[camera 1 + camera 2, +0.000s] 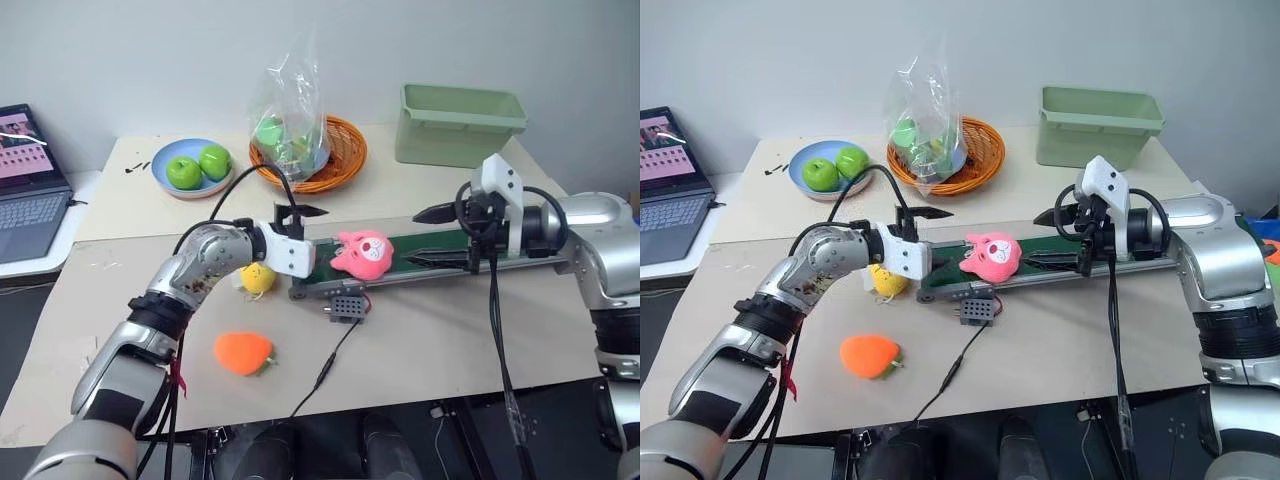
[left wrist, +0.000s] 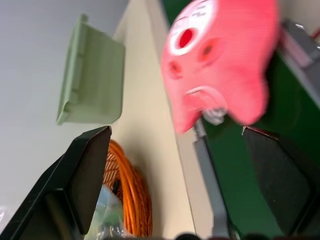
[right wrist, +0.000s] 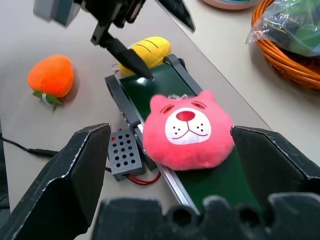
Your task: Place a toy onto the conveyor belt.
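A pink plush toy with small ears and a printed face lies on the dark-green conveyor belt, near the belt's left end, at the centre of a pale counter. The left claw sits just to the toy's 9 o'clock with its two black fingers spread wide and nothing between them; in the left wrist view the toy lies beyond the parted fingers, clear of both. The right claw hangs over the belt at the toy's 3 o'clock, its fingers also well apart and empty, with the toy seen between them in the right wrist view but touched by neither. A small grey control box with a black cable sits against the belt frame at the toy's 6 o'clock. A yellow plush rests just off the belt's left end, partly behind the left claw, and an orange plush lies on the counter at the toy's 7 o'clock. Across the back of the counter, from 10 to 2 o'clock, stand a blue plate holding two green apples, an orange wicker basket holding a clear plastic bag, and a pale-green bin. An open laptop sits at the far left edge.
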Motion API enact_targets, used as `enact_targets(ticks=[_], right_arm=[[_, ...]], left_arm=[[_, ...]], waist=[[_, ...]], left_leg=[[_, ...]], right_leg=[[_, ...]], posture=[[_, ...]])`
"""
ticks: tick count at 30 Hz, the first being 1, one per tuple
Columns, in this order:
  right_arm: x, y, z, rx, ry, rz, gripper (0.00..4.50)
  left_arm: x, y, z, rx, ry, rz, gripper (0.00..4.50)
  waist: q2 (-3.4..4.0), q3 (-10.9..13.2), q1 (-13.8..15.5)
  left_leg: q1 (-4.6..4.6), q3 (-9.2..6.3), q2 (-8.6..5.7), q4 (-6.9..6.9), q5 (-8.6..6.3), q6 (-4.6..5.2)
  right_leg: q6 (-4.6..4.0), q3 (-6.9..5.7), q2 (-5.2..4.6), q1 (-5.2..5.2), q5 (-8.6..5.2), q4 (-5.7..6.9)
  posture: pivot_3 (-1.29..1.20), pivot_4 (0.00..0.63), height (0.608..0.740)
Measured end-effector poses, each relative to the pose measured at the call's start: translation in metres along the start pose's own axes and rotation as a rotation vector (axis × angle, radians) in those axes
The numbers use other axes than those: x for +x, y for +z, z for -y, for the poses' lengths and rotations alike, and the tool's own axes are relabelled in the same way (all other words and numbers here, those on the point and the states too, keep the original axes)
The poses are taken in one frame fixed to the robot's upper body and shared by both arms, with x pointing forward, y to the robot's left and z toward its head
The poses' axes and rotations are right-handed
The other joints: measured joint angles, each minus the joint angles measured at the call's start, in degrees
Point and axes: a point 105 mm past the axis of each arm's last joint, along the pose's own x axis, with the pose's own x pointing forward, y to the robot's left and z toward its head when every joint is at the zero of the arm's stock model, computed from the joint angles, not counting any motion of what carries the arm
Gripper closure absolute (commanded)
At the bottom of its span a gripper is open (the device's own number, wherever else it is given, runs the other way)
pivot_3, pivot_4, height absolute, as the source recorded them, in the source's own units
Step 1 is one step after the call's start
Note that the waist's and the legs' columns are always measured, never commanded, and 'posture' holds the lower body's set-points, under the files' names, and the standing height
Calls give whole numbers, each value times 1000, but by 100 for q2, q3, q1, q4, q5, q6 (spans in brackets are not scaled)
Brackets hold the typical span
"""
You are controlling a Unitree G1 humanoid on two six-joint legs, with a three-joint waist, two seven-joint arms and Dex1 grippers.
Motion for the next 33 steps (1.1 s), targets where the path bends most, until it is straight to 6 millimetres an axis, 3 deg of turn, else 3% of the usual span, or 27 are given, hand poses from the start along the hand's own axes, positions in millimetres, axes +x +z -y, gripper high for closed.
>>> enact_targets(ticks=[2, 5, 8, 10, 13, 20, 25, 33], right_arm=[[1, -1, -1, 1, 6, -4, 0], [1, 0, -1, -2, 9, -3, 0], [1, 0, -2, -3, 18, -3, 0], [1, 1, -2, -6, 24, -2, 0], [2, 8, -1, -19, 33, 13, 0], [9, 19, -3, -28, 72, 74, 0], [11, 18, -2, -12, 69, 86, 0], [14, 17, -2, -3, 74, 101, 0]], left_arm=[[-1, -1, -8, -162, 54, 0, 16], [-12, -1, -24, -539, 143, 41, 16], [-27, 9, -29, -844, 133, 148, 16], [-38, 18, -28, -953, 105, 212, 16], [-58, 22, -22, -1029, 46, 217, 16], [-92, 6, -7, -1116, 44, 142, 16], [-130, -6, 7, -1154, 98, 67, 16], [-137, -3, -2, -1149, 156, 84, 16]], waist=[[0, 0, 0], [0, 0, -19], [0, 0, -42], [0, 0, -45], [0, 0, -70], [0, 0, -26], [1, 0, -33], [1, 0, 7]], left_leg=[[-1, 0, 0, 2, 0, 0], [1, -1, 3, 5, -2, 4], [3, -1, 4, 5, -1, 1], [4, -1, 5, 5, 0, 0], [11, 0, 5, 1, 12, -22], [32, 0, 7, -4, 6, -13], [27, 1, 10, -9, 11, -23], [31, 1, 9, -8, 6, -14]], right_leg=[[0, 0, 0, -1, 0, 0], [1, 0, 2, 0, 0, 4], [1, 1, 3, 0, -1, 4], [1, 2, 4, 0, -1, 4], [1, 7, 5, 0, -1, -3], [0, 7, 6, 13, -1, -5], [-2, 8, 7, 3, -1, -6], [-2, 3, 4, 10, -1, -6]], posture=[[0, 150, 740], [0, 150, 740], [0, 150, 740], [0, 150, 740], [0, 150, 740], [0, 150, 740], [0, 150, 740], [0, 150, 740]])
